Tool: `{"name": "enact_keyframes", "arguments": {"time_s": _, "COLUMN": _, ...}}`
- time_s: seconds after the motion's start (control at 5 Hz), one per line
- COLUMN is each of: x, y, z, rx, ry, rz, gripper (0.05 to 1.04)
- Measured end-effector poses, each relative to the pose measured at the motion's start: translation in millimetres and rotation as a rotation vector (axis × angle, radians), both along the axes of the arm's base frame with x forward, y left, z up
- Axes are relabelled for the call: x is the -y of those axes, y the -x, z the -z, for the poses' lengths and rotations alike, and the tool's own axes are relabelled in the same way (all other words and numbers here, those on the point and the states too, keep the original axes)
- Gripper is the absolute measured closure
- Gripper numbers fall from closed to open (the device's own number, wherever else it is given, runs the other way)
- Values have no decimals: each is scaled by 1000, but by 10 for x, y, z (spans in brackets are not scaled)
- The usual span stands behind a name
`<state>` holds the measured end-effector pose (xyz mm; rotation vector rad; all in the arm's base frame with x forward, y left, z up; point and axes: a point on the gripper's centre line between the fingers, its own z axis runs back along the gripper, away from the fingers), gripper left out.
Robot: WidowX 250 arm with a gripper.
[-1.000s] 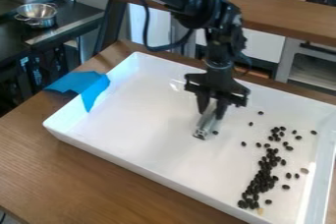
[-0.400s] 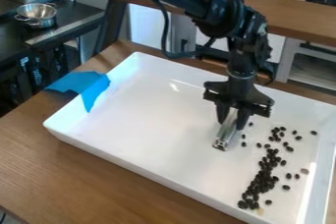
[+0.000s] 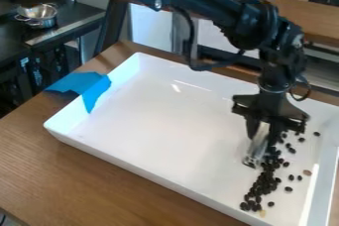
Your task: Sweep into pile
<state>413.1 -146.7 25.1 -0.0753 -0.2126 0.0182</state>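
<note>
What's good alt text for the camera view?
A black end effector holds a silvery tool at the edge of clustered dark beans in a white tray on a wooden table. Blue tape covers part of the tray's left wall.

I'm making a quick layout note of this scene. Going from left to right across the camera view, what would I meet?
Metal pot → blue tape → silver tool → reddish-brown bean → rightmost dark bean.
</note>
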Motion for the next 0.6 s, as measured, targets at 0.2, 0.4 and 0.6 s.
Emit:
{"name": "enact_keyframes", "arguments": {"time_s": 0.2, "x": 163, "y": 60, "z": -19, "rx": -15, "ry": 23, "rz": 4, "gripper": 715}}
{"name": "enact_keyframes", "arguments": {"time_s": 0.4, "x": 375, "y": 165, "z": -36, "rx": -48, "ry": 52, "rz": 30, "gripper": 715}}
{"name": "enact_keyframes", "arguments": {"time_s": 0.6, "x": 416, "y": 169, "z": -59, "rx": -57, "ry": 59, "rz": 42, "gripper": 715}}
